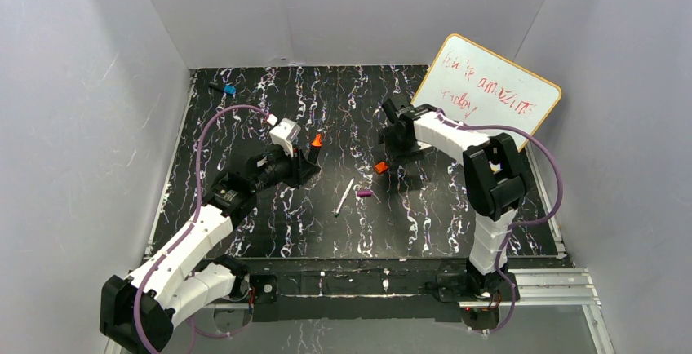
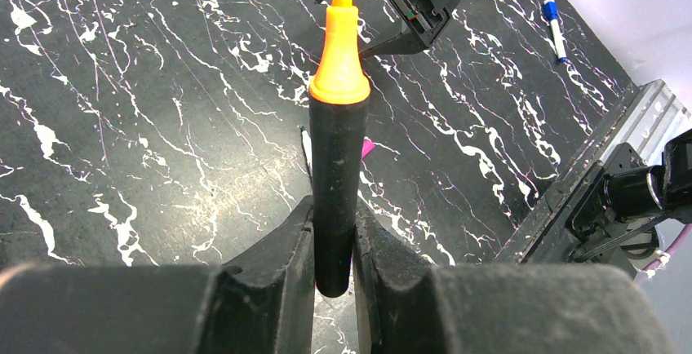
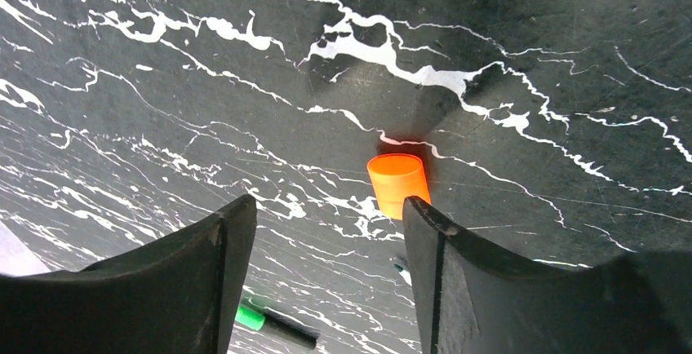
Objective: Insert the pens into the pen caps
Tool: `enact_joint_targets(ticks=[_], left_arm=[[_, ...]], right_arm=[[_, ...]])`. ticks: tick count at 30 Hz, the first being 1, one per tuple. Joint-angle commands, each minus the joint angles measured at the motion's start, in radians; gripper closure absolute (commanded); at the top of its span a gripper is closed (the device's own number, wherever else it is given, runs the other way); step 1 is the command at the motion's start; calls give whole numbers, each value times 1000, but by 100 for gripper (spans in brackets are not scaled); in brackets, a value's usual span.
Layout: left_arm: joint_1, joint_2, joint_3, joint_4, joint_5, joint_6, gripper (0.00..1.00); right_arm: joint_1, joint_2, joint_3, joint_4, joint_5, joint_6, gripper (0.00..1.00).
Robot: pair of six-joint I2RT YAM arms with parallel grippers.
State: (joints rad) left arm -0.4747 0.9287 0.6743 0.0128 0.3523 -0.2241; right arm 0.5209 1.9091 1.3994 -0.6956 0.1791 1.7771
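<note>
The right gripper (image 3: 326, 232) hung released over the orange cap (image 3: 398, 184), which sat on the bench (image 3: 163, 60) just ahead, nearer one finger than centred. The left gripper (image 2: 333, 266) was clenched on the orange marker (image 2: 337, 166), tip aimed toward the right gripper.

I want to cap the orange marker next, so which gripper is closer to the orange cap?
Right. The right gripper hangs open just above the orange cap, which lies by one fingertip. The left gripper sits well apart on the cap's left, holding the orange-tipped marker.
</note>
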Motion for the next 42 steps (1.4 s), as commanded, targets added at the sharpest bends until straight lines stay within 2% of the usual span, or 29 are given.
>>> enact_joint_targets(ticks=[1,11,23,25,29,33,40,42], left_arm=[[4,-5,33,-7,16,8,100],[4,-16,34,-7,11,11,100],[4,-14,34,-31,11,19,100],[4,-12,34,-34,10,20,100],[4,-7,36,-35,7,21,100],[4,-4,37,-37,5,22,100],[4,-9,39,-43,1,26,100],[4,-12,38,-45,1,27,100]], right_arm=[[-3,22,58,-64,-4,-57,28],[-2,56,36,-68,-26,-106,36],[-2,97,1,-35,-44,-120,38],[-4,105,-3,-27,-51,-122,43],[-4,114,-5,-25,-56,-128,45],[-3,114,-5,-25,-59,-136,53],[-3,137,12,-39,-70,-159,55],[-3,145,13,-41,-83,-166,61]])
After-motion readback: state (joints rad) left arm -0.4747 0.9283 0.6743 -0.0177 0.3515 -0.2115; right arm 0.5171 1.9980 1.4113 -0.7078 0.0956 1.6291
